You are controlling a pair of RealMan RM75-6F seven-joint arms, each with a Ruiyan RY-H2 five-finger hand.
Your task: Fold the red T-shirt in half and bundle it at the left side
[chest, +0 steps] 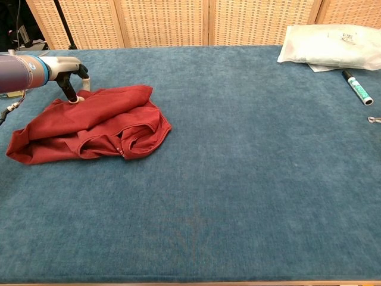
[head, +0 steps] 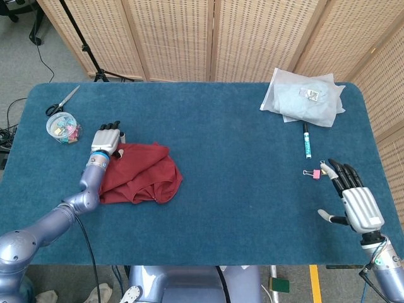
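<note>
Right robot hand [head: 355, 203] sits at the near right edge of the surface [head: 240, 189], fingers spread, holding nothing; parked well clear of the cloth, likely because the work is all on the left. A pink binder clip [head: 312, 173] lies just beyond its fingertips. Red T-shirt [chest: 89, 125] lies crumpled in a loose heap at the left side of the surface, not neatly folded, so the bundle looks mostly gathered but untidy. Left robot hand [head: 106, 139] is at the shirt's far left corner, fingers curled down, fingertips [chest: 74, 99] touching the fabric edge; cannot tell if it pinches cloth or only presses it, probably there to tuck or hold that corner. Farther: marker [head: 307, 141], clip jar [head: 62, 126], scissors [head: 62, 101], white plastic bag [head: 304, 96] at far right.
</note>
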